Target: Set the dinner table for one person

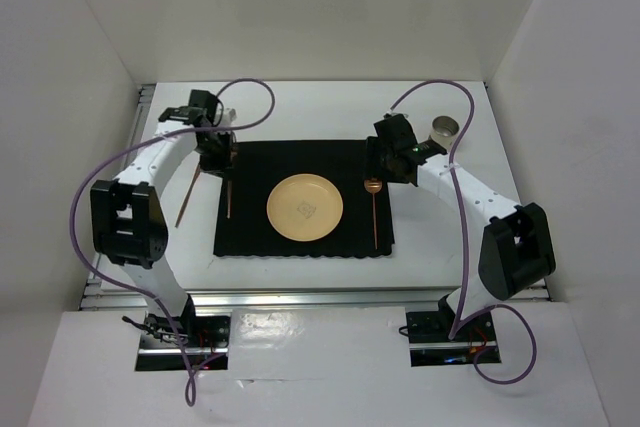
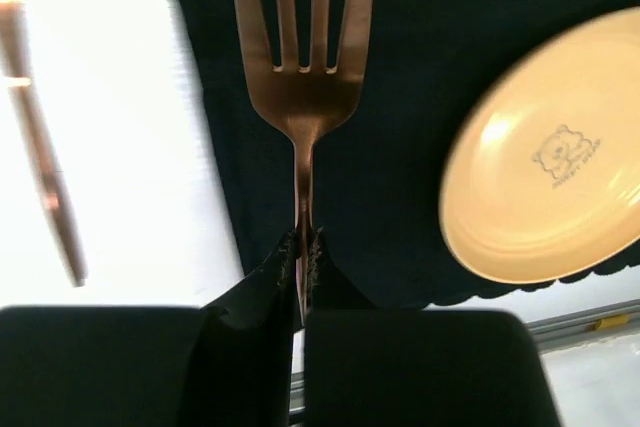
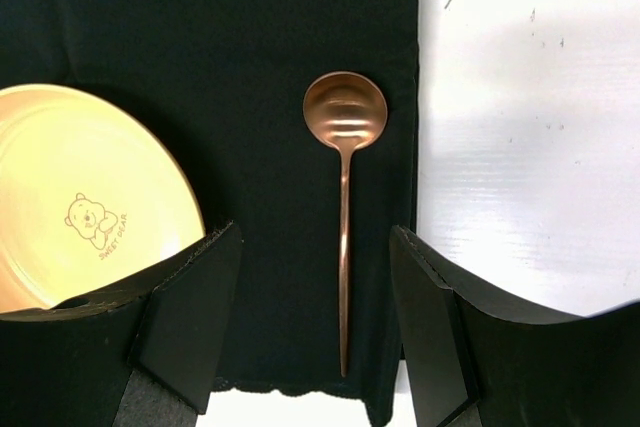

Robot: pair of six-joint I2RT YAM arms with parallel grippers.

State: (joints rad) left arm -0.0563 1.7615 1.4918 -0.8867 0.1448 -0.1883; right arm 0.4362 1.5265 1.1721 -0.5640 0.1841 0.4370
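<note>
The dinner table is plain white, its rails silver. The placemat is solid black with no pattern. The plate is pale yellow with 1 small tan bear printed at its centre (lettering under it in the same tan). The fork, spoon and a 3rd utensil are coppery rose. The cup looks grey-silver. The arms are white with black joints, and their cables are purple.

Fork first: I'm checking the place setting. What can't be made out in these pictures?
- Fork: handle end, left wrist view, hidden by the shut left gripper; whether it touches the mat is unclear.
- Slim utensil beside the mat: same view, blurred, cut by the left edge; kind unclear.
- Cup: top view, too small to see inside.
</note>
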